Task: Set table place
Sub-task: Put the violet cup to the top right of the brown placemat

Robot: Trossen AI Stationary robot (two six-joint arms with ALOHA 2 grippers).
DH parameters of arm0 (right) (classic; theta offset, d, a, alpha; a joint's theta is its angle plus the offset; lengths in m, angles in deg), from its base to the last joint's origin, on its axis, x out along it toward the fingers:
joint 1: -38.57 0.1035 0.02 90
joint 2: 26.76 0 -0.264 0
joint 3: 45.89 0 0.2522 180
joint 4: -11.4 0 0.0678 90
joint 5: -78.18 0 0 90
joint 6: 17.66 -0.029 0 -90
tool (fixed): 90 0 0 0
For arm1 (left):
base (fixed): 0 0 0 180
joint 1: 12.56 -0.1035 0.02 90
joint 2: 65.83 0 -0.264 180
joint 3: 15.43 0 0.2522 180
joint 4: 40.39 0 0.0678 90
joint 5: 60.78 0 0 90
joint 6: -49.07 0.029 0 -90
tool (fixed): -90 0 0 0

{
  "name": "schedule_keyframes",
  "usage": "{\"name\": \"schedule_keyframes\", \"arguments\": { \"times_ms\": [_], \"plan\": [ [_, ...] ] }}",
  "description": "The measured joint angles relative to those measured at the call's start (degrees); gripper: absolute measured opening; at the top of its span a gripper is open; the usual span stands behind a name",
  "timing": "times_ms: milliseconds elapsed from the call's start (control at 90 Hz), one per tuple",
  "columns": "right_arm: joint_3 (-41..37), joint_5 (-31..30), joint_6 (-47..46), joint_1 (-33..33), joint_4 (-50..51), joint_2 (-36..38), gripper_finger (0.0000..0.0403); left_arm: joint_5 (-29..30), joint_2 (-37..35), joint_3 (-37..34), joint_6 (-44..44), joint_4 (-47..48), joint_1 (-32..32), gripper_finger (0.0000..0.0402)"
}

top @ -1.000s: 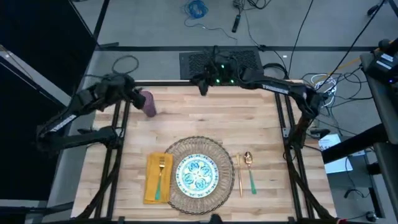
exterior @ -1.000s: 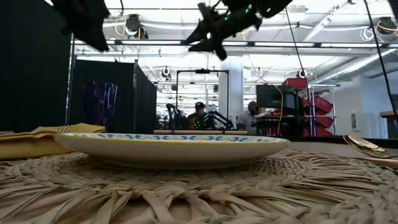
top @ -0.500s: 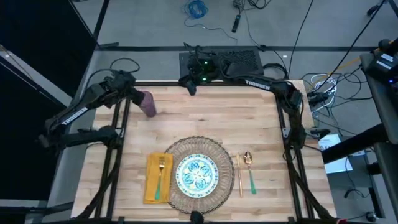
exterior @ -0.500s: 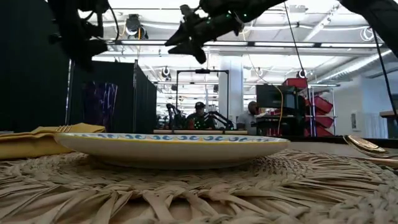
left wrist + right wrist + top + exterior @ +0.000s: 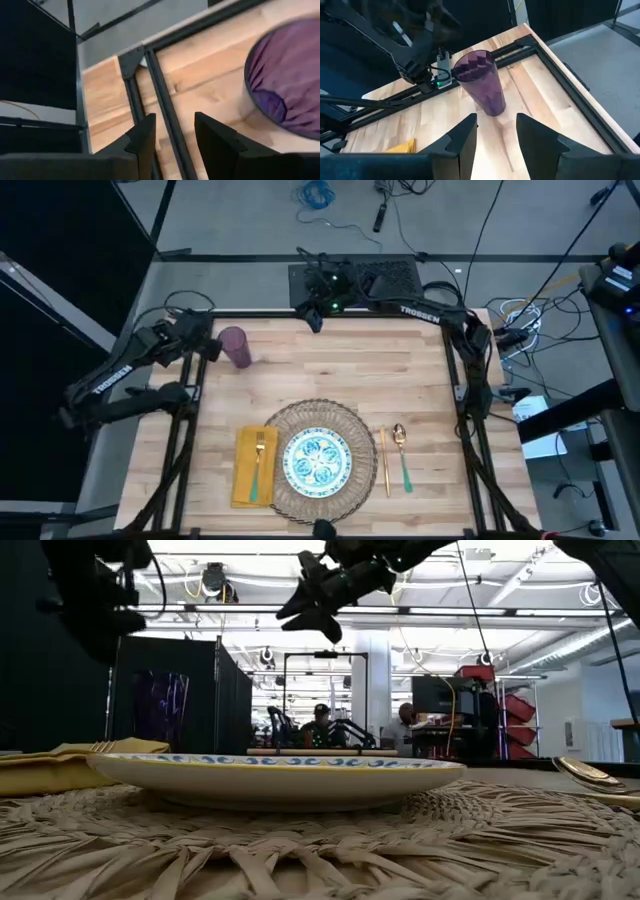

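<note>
**Cup standing far from the plate**

The purple cup [image 5: 236, 346] is standing upright on the table [image 5: 330, 370], near the far left corner. It is well apart from the wicker mat [image 5: 345, 420] near the front edge. The plate [image 5: 316, 461] is sitting on the mat. The fork [image 5: 259, 460] is lying on the yellow napkin [image 5: 243, 470], just left of the plate. The spoon [image 5: 401, 455] is lying on the wood to the right of the mat.

The left pincer [image 5: 203, 345] is hanging just beside the cup, over the left frame bar. Its fingers [image 5: 145, 137] are spread apart and holding nothing. The right pincer [image 5: 312, 315] is waiting over the far edge of the table. Its fingers [image 5: 465, 135] are apart too, and empty.

What could go wrong? The left pincer is very close to the cup. A sideways bump could knock the tall cup over or off the table. Also, the cup may be too far from the plate for a neat place.

The word "TROSSEN" is showing in white on each arm.
</note>
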Motion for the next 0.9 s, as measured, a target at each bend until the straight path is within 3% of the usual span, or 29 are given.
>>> {"name": "schedule_keyframes", "arguments": {
  "times_ms": [900],
  "plan": [
    [-0.02,0.04,-2.60,2.12,0.06,0.02,0.0123,-7.61,10.32,-1.22,7.94,-8.95,0.04,0.0121]
  ]
}}
